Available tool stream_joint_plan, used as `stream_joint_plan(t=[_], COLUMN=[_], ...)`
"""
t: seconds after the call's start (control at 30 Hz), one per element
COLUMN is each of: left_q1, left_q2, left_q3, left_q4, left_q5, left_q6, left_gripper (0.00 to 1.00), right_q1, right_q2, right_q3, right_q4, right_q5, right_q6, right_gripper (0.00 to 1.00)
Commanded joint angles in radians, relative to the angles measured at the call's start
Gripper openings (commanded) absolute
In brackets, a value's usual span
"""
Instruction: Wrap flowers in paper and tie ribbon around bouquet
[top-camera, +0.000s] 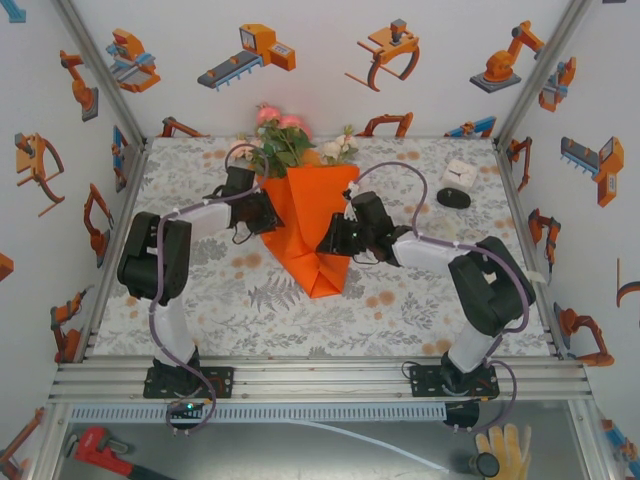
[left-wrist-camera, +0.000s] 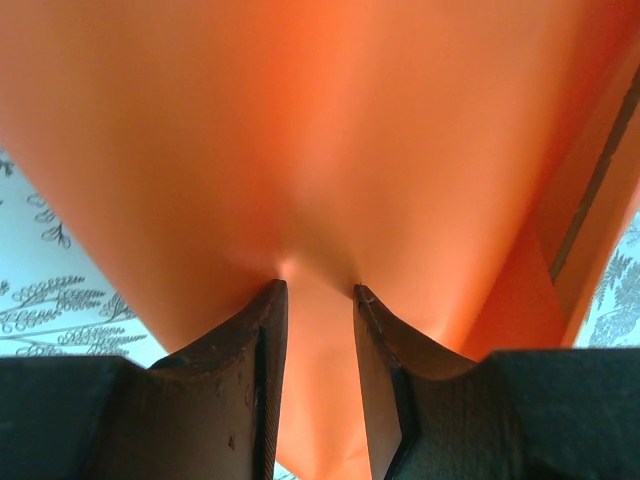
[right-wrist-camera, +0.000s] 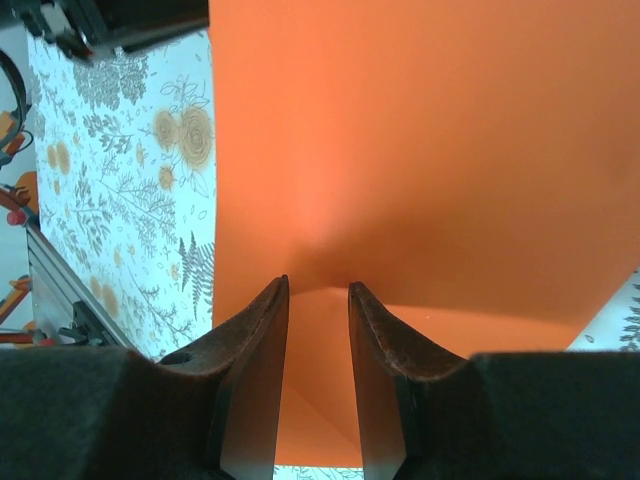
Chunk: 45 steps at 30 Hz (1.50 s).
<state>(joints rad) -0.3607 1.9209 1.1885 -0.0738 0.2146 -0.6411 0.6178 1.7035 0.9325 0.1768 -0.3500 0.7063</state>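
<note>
The right gripper has its 2 jaws drawn in to a narrow gap, and the orange paper fills that gap, with a fold line running across just at the fingertips. It is part open over the sheet. From above, this gripper sits on the paper's right edge, about halfway along its length. The paper is folded into a cone lying on the floral tablecloth in the middle of the table. Its pointed end is toward the arm bases, a little nearer them than the right gripper.

The left gripper is slightly farther back, on the cone's left edge near the wide end. Its 2 jaws are also drawn close with orange between them. The sheet puckers into a small dimple right at the tips, so it is pinching the paper. The 2 grippers face each other across the cone, with the paper between them.

Off to the right, well apart from the cone, lies a flat black disc, with a small white box just behind it.

Farthest back, the flowers stick out of the cone's wide mouth. Pink and cream blooms and green leaves reach the far edge of the table by the back wall.
</note>
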Motion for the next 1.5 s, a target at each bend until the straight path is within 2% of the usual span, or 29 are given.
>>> stream_joint_plan(t=[0.0,0.37,0.6,0.97,1.1,1.27,1.47], left_q1=[-0.013,-0.007,0.015,0.069,0.071,0.038,-0.078], left_q2=[0.01,0.096,0.161,0.076,-0.028,-0.13,0.015], left_q3=[0.035,0.106,0.201,0.268,0.237,0.168,0.314], left_q4=[0.023,0.001,-0.05,-0.103,-0.129,-0.018,-0.04], left_q5=[0.029,-0.048,-0.044,-0.008,-0.02,0.047,0.079], left_q6=[0.006,0.005,0.047,0.078,0.079,0.02,0.007], left_gripper=[0.36,0.37,0.37,0.38,0.39,0.38,0.38], right_q1=[0.027,0.099,0.136,0.158,0.159,0.159,0.164], right_q2=[0.011,0.111,0.17,0.21,0.229,0.225,0.226], right_q3=[0.037,0.059,0.069,-0.001,0.006,0.005,0.013], right_q4=[0.024,0.047,0.052,0.119,0.101,0.101,0.097], right_q5=[-0.012,-0.03,-0.038,-0.034,-0.033,-0.038,-0.044], right_q6=[0.002,0.012,0.018,0.058,0.053,0.051,0.051], right_gripper=[0.33,0.33,0.33,0.33,0.33,0.33,0.33])
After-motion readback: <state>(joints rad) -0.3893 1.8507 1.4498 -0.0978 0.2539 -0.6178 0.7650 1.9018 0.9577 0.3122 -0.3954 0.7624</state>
